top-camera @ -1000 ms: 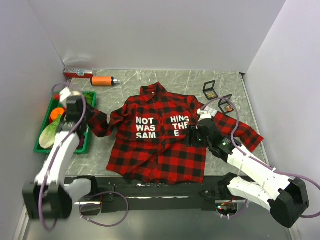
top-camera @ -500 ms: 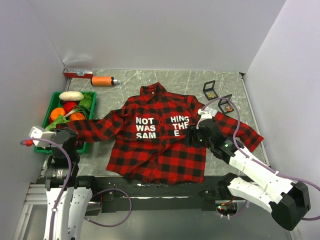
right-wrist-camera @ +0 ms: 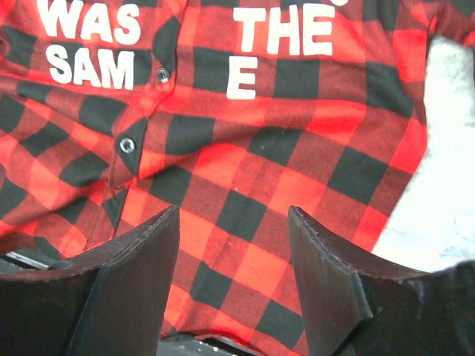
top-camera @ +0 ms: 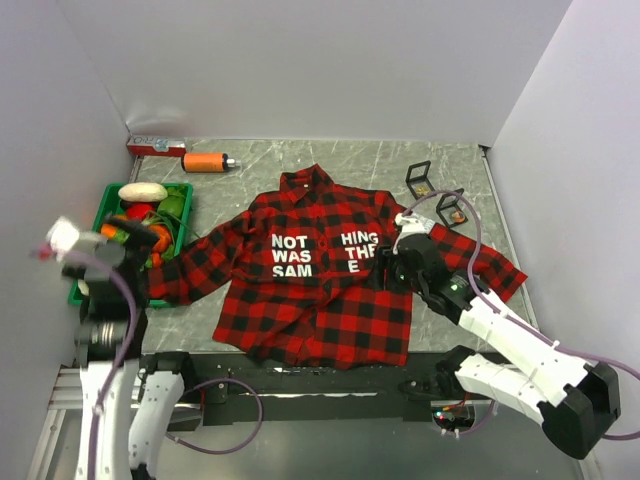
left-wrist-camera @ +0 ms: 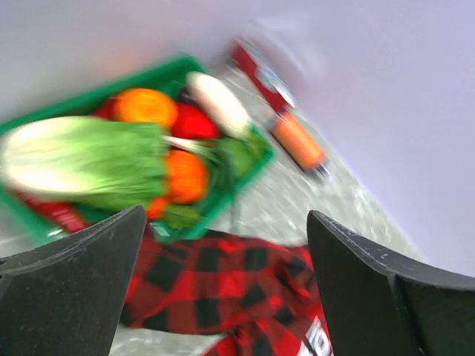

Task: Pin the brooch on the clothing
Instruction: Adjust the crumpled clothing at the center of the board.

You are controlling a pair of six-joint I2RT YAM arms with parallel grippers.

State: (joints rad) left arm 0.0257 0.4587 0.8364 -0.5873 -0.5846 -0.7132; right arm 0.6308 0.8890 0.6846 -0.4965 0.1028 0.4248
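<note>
The clothing (top-camera: 320, 285), a red-and-black plaid shirt with white lettering, lies spread flat in the middle of the table. Its left sleeve (left-wrist-camera: 215, 285) lies loose with its end over the front right part of the green tray. My left gripper (left-wrist-camera: 226, 215) hovers above that sleeve, blurred with motion, open wide with nothing between its fingers. My right gripper (top-camera: 385, 270) sits low over the shirt's right chest, under the lettering (right-wrist-camera: 278, 33), open and empty. I cannot make out the brooch. Two small black open boxes (top-camera: 420, 178) at the back right hold small items too tiny to identify.
A green tray (left-wrist-camera: 256, 159) of vegetables stands at the left edge. An orange tube (top-camera: 208, 161) and a red box (top-camera: 155, 147) lie at the back left. White walls close in on three sides.
My left gripper pulled the left sleeve out to the left, then opened and let it go. The sleeve's end dropped onto the green tray and the left arm lifted. The right arm barely moved.
</note>
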